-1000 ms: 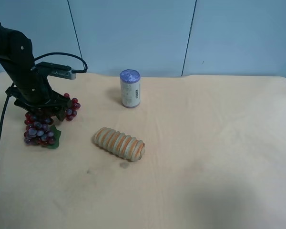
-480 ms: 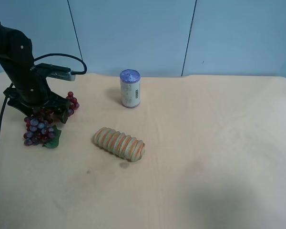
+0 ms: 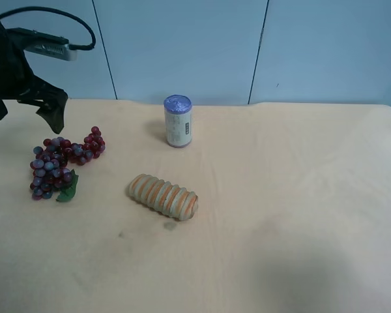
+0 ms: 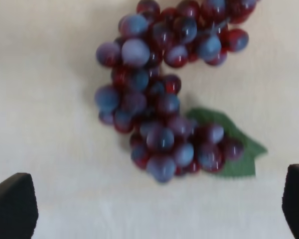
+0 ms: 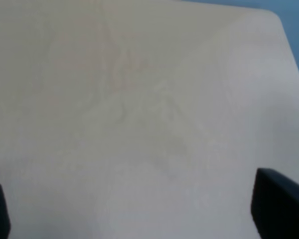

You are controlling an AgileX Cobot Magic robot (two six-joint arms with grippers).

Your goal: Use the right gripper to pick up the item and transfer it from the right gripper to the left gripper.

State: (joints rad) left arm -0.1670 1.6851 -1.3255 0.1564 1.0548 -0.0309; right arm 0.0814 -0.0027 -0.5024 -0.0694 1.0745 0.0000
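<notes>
Well, left gripper (image 3: 25, 112) jaws wide (empty) above grapes (image 4: 169, 94).

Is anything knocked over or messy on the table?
The ribbed roll lies on its side, slanted. The grapes sprawl loose on the table, not held, beneath the open left end effector. The can stands upright. Nothing looks spilled or broken.

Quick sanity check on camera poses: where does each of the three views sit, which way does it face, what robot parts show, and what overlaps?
Exterior high: mounted up off the arms, looking down across the tan table; shows the open left tool raised above the bunch of dark-red and purplish toy grapes.
Left wrist: on the left arm, facing down at the grapes; black fingertips at the frame edges.
Right wrist: faces bare table; spread fingertips show.
Shared: exterior high and left wrist both see the grapes.
</notes>
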